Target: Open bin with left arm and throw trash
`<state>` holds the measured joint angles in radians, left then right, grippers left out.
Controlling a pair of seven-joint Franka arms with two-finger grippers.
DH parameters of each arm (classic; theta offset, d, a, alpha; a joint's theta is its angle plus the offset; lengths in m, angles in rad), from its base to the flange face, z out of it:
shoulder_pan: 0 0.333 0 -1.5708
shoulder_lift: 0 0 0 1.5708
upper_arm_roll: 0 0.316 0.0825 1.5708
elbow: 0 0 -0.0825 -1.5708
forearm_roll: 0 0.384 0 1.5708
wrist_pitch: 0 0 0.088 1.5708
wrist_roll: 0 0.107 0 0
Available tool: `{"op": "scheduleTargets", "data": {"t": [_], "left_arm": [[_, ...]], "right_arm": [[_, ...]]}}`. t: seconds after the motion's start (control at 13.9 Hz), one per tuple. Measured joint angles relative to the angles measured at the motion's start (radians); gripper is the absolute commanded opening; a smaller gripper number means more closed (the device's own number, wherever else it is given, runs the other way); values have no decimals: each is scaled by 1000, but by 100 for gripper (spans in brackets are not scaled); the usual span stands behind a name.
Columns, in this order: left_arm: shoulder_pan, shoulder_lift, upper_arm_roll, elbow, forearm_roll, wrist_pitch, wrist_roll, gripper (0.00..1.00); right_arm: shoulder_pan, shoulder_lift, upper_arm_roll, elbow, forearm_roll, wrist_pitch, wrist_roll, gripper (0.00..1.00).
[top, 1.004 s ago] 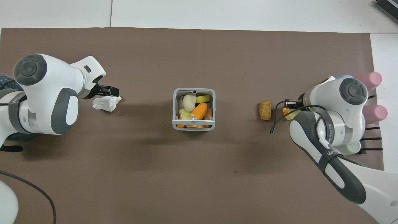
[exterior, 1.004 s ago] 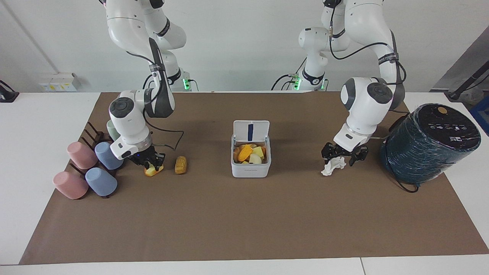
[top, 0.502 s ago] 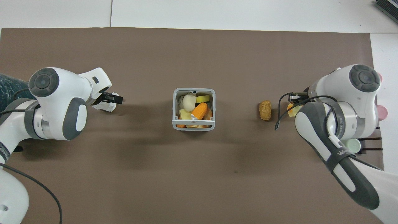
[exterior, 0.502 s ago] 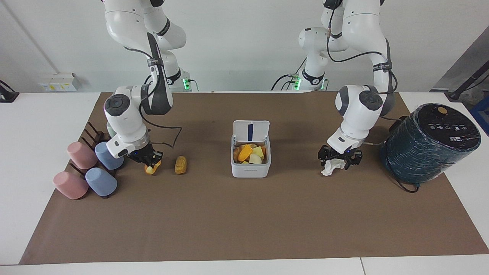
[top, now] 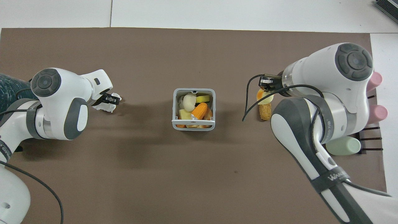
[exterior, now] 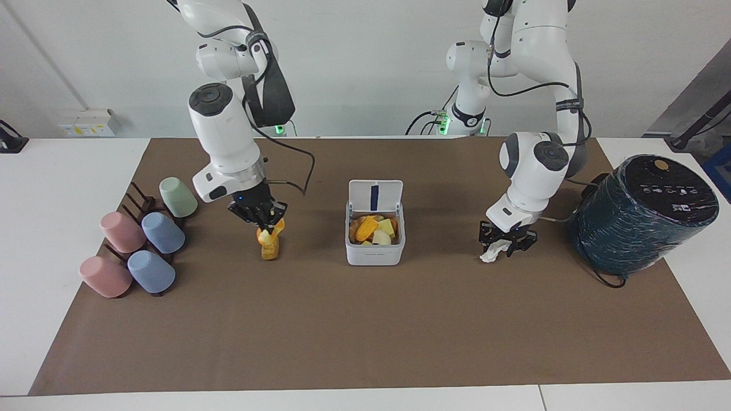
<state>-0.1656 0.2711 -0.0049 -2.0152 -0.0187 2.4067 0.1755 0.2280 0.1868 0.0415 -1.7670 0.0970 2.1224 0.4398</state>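
The white bin stands mid-mat with its lid upright, holding several food scraps; from above its rim frames them. My left gripper is down at the mat toward the left arm's end, its fingers still open but closing around the crumpled white tissue, which still touches the mat. My right gripper is raised and shut on the pale-yellow wedge, over the golden-brown chunk lying on the mat. From above, the wedge partly covers the chunk.
A big dark-teal cylinder lies tilted at the left arm's end of the mat. Pastel cups rest on a dark rack at the right arm's end. Brown mat lies bare on the side farther from the robots.
The right gripper lifted the wedge off the mat and carried it toward the bin, over the chunk. The left gripper's fingers drew in on the tissue.
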Motion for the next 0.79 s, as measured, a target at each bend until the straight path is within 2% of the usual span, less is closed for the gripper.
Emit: {"op": "scheduleTargets", "data": {"t": [0.29,0.5,0.72,0.79], "left_arm": [[-1,-1,-7,13,0,-6,2,0],[-10,0,-10,103,0,-104,2,0],[-37,3,-12,200,0,-201,-44,0],[-50,4,-13,224,0,-225,-69,0]], "right_arm": [[107,46,6,97,10,11,0,0],[192,111,6,159,6,11,29,0],[226,164,6,182,-2,20,72,0],[238,174,6,186,-2,26,81,7]]}}
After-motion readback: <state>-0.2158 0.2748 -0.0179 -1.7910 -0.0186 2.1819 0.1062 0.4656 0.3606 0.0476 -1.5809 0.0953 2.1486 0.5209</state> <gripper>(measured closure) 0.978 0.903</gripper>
